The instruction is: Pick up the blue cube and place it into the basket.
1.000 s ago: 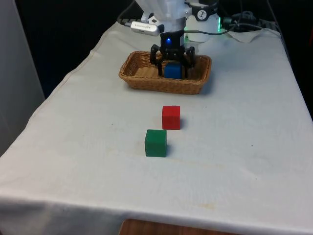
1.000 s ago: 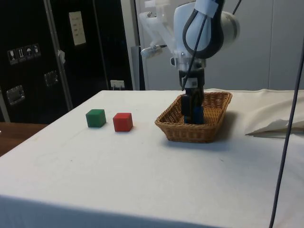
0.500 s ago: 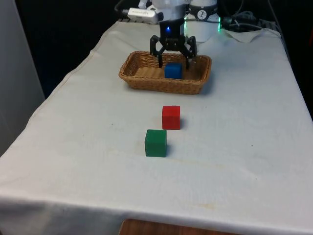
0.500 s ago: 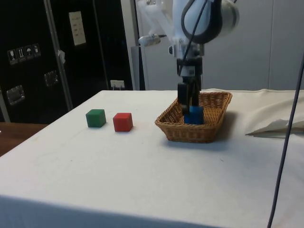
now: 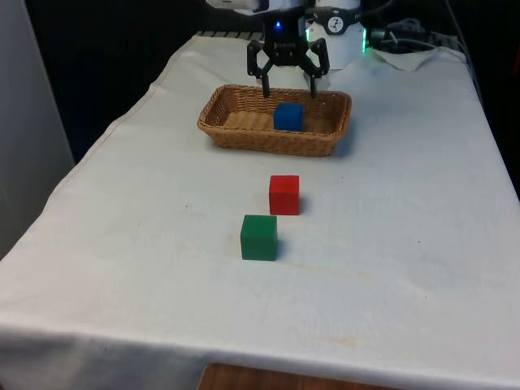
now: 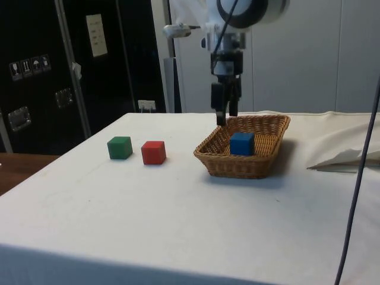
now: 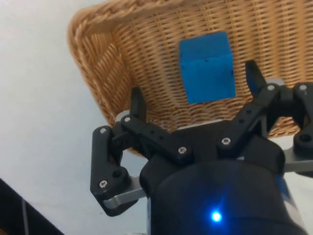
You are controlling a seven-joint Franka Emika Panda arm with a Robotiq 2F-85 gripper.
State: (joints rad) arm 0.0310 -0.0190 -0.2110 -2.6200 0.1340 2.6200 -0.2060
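The blue cube (image 5: 288, 116) sits inside the wicker basket (image 5: 244, 135), free of the hand (image 5: 288, 84), which hangs above the basket's near side, spread wide and holding nothing. On the counter (image 5: 406, 244), the red cube (image 5: 284, 195) lies at the basket's 6 o'clock, the green cube (image 5: 258, 237) just beyond.

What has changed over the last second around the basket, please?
The gripper has let go of the blue cube and risen out of the basket, its fingers open above it. The cube stays on the basket floor. The red cube and green cube have not moved.
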